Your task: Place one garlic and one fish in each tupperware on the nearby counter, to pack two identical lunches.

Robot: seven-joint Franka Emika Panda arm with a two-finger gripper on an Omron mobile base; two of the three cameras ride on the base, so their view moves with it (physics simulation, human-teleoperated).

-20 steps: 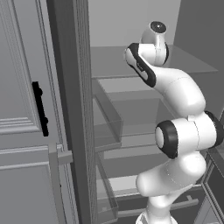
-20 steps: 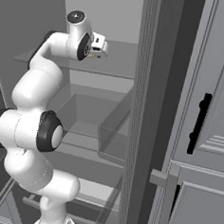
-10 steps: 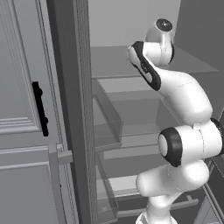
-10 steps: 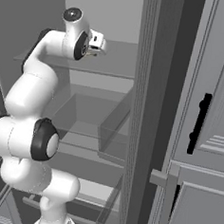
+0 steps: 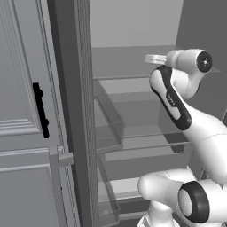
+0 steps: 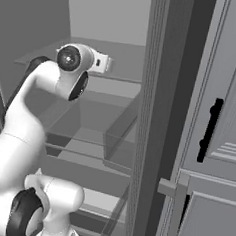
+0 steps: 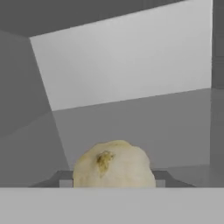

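A pale, lumpy garlic [image 7: 113, 164] with a brown stem spot fills the space between my gripper's [image 7: 113, 181] two dark finger tips in the hand view, and the jaws are shut on it. From the left base view the gripper [image 5: 153, 58] reaches over the upper shelf [image 5: 133, 62] of the open fridge. The right base view shows the same hand [image 6: 103, 63] at that shelf. Behind the garlic lie a bare grey shelf floor and a pale back wall. The fish, the tupperware and the counter are out of view.
The fridge interior has stacked shelves [image 5: 142, 133] and clear door bins [image 5: 108, 128]. A tall dark fridge edge [image 6: 150, 117] stands close to the arm. Grey cabinet doors with black handles [image 5: 40, 108] [image 6: 209, 129] flank the opening.
The jaws have closed in on the garlic. The arm's elbow has dropped a long way and the wrist has come lower, while the hand stays at the upper shelf.
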